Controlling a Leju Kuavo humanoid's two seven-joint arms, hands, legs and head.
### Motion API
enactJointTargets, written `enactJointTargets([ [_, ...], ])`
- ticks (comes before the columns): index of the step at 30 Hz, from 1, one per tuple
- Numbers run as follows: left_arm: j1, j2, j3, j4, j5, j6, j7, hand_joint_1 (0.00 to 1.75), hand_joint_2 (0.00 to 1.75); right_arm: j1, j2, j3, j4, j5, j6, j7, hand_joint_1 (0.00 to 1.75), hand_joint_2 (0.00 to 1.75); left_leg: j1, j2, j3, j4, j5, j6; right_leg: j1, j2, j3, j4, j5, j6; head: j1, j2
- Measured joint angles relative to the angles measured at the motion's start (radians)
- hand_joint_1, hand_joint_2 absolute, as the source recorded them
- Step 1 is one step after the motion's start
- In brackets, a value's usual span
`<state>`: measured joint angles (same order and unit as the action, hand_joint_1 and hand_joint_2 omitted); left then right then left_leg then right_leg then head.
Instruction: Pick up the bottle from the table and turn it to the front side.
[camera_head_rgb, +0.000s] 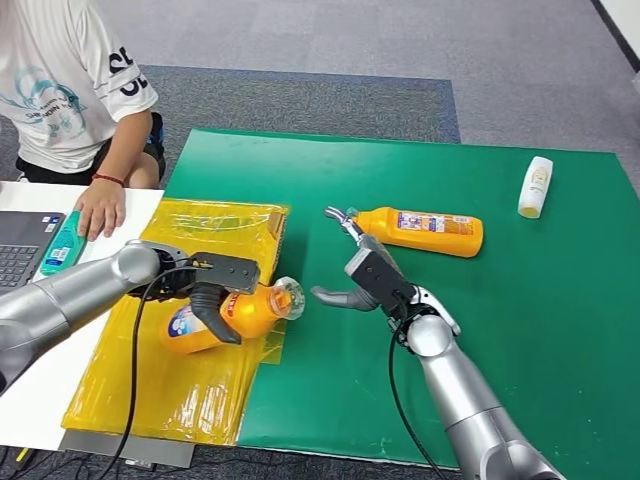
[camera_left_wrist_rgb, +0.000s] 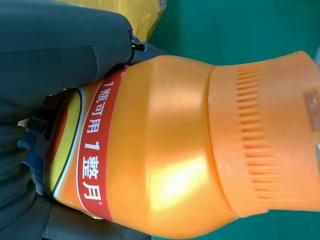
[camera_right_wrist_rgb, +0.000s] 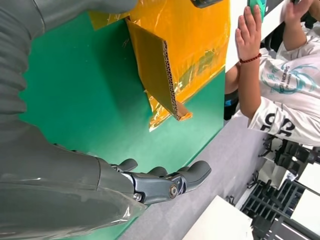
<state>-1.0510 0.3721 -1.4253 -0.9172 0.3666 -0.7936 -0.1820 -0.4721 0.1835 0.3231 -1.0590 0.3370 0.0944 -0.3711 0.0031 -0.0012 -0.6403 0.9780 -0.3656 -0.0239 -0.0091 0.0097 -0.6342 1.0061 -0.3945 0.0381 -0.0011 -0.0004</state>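
Note:
An orange bottle (camera_head_rgb: 253, 312) lies on its side at the right edge of a yellow-wrapped cardboard sheet (camera_head_rgb: 189, 390), its clear cap (camera_head_rgb: 289, 296) pointing toward the green mat (camera_head_rgb: 528, 330). My left hand (camera_head_rgb: 215, 285) grips its body from above. The left wrist view shows the bottle (camera_left_wrist_rgb: 170, 150) up close, with a red label band and my left hand (camera_left_wrist_rgb: 56, 45) wrapped around it. My right hand (camera_head_rgb: 362, 275) hovers open over the mat just right of the cap, fingers (camera_right_wrist_rgb: 166, 182) spread and holding nothing. I cannot tell whether the bottle is lifted off the sheet.
A second orange bottle (camera_head_rgb: 420, 231) lies on the mat just beyond my right hand. A small white bottle (camera_head_rgb: 535, 187) lies at the far right. A person sits at the back left, hand (camera_head_rgb: 100, 208) on the white table beside a laptop (camera_head_rgb: 19, 250).

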Motion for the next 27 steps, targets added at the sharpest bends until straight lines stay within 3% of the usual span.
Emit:
enactJointTargets([
  [25,0.013,-0.044,0.014,0.004,-0.244,0.108,0.030,1.75,1.75,0.022,-0.009,0.003,-0.006,-0.014,-0.031,0.015,0.00,1.75,0.000,0.000,0.000,0.000,0.001,0.000,0.000,0.000,0.000,0.000,0.001,0.000,0.000,0.000],
  [26,0.014,-0.044,0.016,0.004,-0.244,0.109,0.030,1.43,1.75,0.022,-0.009,0.003,-0.006,-0.014,-0.031,0.016,0.00,1.75,0.000,0.000,0.000,0.000,0.001,0.000,0.000,0.000,0.000,0.000,0.001,0.000,0.000,0.000],
  [27,0.015,-0.044,0.018,0.004,-0.245,0.109,0.030,0.99,1.75,0.022,-0.010,0.003,-0.007,-0.014,-0.031,0.017,0.00,1.75,0.000,0.000,0.000,0.000,0.001,0.000,0.000,0.000,0.000,0.000,0.001,0.000,0.000,0.000],
])
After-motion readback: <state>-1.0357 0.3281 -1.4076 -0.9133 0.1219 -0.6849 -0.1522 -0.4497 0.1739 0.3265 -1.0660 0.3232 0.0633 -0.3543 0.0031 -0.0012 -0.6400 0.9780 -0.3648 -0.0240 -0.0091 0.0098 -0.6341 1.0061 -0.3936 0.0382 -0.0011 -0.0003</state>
